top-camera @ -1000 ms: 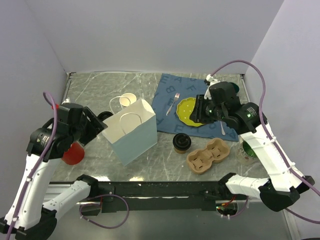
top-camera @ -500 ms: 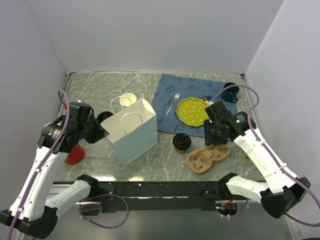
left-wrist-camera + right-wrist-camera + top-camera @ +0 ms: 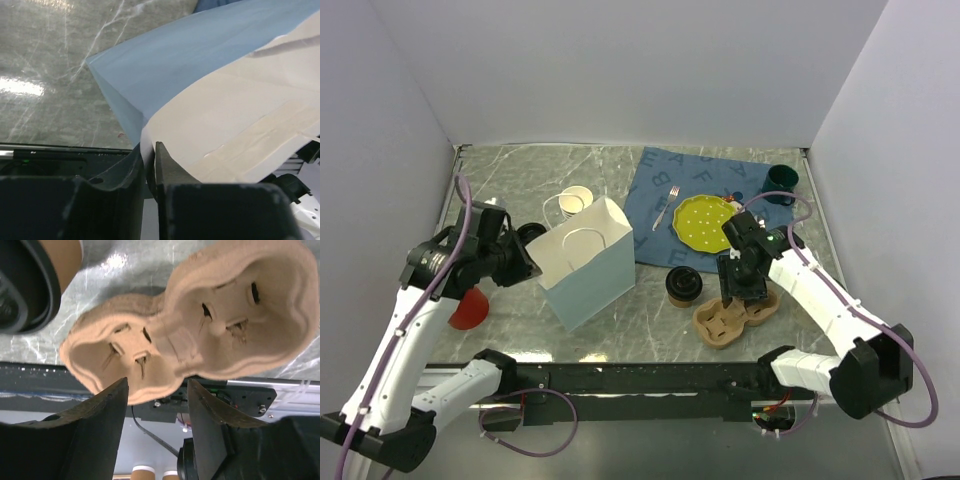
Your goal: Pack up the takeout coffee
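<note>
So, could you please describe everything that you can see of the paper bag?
The paper bag is light blue outside and cream-white inside, with two white loop handles at its mouth. It stands upright and open on the marble table. The left gripper is shut on the bag's left rim, pinching the thin paper wall. A taped seam shows on the inner wall in the left wrist view.
</note>
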Action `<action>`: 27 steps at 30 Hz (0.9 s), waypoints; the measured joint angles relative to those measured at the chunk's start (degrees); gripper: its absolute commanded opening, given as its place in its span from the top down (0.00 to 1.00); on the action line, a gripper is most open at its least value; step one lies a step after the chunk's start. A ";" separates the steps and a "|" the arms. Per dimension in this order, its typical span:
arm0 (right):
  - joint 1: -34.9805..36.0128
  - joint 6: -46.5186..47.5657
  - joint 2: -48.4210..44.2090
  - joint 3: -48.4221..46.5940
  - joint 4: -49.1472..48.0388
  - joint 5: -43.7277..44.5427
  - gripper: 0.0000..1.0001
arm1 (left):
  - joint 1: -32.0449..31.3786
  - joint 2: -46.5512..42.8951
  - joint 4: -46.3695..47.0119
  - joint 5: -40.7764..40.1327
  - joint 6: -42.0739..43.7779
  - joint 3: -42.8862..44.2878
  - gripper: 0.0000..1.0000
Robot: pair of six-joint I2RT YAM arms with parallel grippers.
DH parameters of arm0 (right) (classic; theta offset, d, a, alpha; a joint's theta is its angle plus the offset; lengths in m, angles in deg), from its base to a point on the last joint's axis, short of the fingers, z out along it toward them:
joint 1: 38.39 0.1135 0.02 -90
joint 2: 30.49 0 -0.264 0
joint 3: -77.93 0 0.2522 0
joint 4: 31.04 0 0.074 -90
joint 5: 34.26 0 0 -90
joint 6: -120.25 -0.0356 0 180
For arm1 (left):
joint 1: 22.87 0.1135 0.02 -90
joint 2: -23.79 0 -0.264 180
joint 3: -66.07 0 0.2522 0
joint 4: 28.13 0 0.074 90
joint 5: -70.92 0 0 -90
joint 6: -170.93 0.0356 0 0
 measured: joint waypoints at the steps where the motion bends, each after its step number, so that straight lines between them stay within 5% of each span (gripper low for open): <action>1: -0.17 -0.02 0.66 0.13 -0.66 0.09 0.47 | 0.00 0.42 -0.46 -0.13 0.59 0.13 0.71; 8: -0.98 -1.25 1.99 0.33 -3.10 0.96 0.69 | 0.00 2.54 -2.23 -0.55 3.02 1.66 0.54; 27: -4.02 -13.16 1.88 6.19 -6.69 3.85 0.77 | 0.00 1.55 -3.89 -2.80 3.21 9.84 0.43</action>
